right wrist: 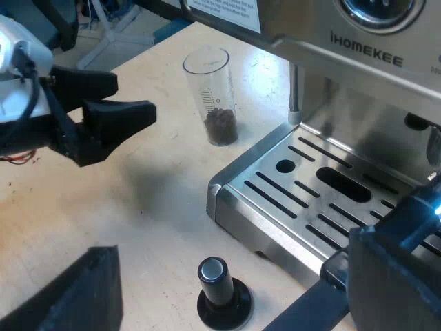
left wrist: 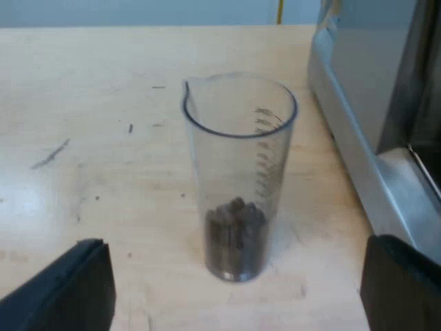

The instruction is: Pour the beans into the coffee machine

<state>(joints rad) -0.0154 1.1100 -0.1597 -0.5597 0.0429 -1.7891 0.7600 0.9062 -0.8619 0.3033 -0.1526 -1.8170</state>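
Black left jaws wide apart, empty, clear measuring glass holding dark coffee beans upright ahead on pale wooden desk, beside silver espresso machine lettered IHOMEKEE, right jaws wide, empty, near black tamper.

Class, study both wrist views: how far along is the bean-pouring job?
Done: nothing yet; the beans sit in the measuring glass, upright on the table beside the espresso machine. In hand: the left hand, open, is lined up on the glass without touching it. Left: grip, lift, pour into the machine.
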